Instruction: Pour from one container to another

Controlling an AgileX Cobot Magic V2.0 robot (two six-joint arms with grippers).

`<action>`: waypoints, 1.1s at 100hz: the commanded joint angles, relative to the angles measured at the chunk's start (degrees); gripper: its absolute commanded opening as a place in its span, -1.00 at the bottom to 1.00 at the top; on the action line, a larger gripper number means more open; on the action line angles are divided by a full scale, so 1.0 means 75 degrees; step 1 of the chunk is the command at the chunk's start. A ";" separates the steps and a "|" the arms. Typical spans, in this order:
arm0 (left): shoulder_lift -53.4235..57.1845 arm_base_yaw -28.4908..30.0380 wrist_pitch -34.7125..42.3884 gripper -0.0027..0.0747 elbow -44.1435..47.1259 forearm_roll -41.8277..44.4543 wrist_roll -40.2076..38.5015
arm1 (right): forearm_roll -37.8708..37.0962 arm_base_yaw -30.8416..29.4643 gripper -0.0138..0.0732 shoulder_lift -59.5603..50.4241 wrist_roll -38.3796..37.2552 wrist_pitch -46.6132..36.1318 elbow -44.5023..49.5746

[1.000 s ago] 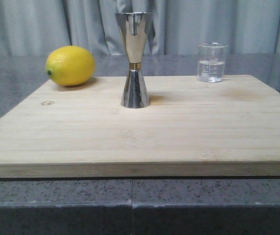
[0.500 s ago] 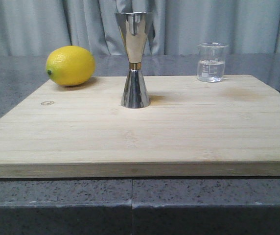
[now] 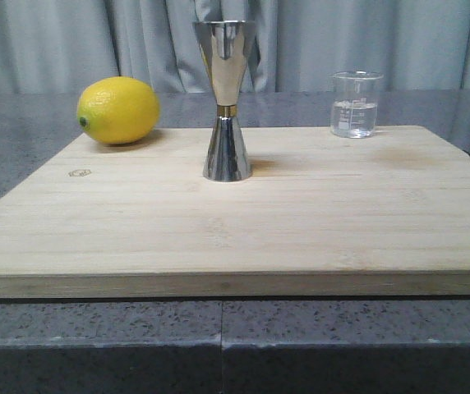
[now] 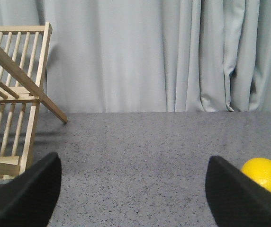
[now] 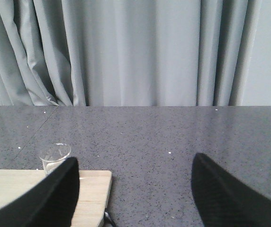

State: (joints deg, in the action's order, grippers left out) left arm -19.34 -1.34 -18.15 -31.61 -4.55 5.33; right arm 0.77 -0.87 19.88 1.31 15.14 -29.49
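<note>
The small clear glass beaker [image 3: 355, 104] with white marks stands at the back right of the wooden board [image 3: 235, 222], with a little clear liquid in it. The steel hourglass jigger [image 3: 226, 99] with a gold band stands upright near the board's middle back. Neither gripper shows in the front view. My left gripper [image 4: 134, 189] is open over bare grey counter, nothing between its fingers. My right gripper [image 5: 135, 189] is open too, to the right of the board; the beaker [image 5: 55, 156] peeks past one finger [image 5: 50, 198].
A yellow lemon [image 3: 117, 110] lies at the board's back left corner and also shows in the left wrist view, lemon [image 4: 265, 176]. A wooden dish rack [image 4: 12, 99] stands on the grey counter [image 3: 235, 345]. Grey curtains hang behind. A thin dark cable [image 5: 108, 218] lies by the board's corner.
</note>
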 commanded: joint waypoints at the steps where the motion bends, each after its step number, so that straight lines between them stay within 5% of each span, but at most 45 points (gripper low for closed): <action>1: -0.0120 -0.0020 0.0617 0.58 -0.0264 -0.0006 -0.0010 | -0.0102 -0.0066 0.42 0.0131 0.0047 -0.0592 -0.0270; 34: -0.0120 -0.0020 0.0531 0.58 -0.0264 -0.0356 -0.0010 | 0.0130 -0.0066 0.42 0.0131 0.0047 -0.0503 -0.0270; 54: -0.0600 -0.0020 -0.0925 0.58 -0.0771 -0.0356 0.0084 | 0.0130 -0.0066 0.43 0.0316 0.0047 0.0203 -0.0501; 79: -0.2206 -0.0020 -0.3838 0.58 -0.2176 -0.1317 0.1867 | 0.0117 -0.0066 0.70 0.1059 0.0047 0.1284 -0.1174; 110: -0.4019 -0.0020 -0.4342 0.58 -0.2446 -0.4136 0.5033 | 0.0145 -0.0066 0.70 0.1600 0.0047 0.1560 -0.1321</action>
State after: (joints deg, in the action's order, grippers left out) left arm -46.26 -1.34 -52.61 -48.00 -27.42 36.04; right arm 1.69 -0.87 30.87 1.31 30.45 -37.16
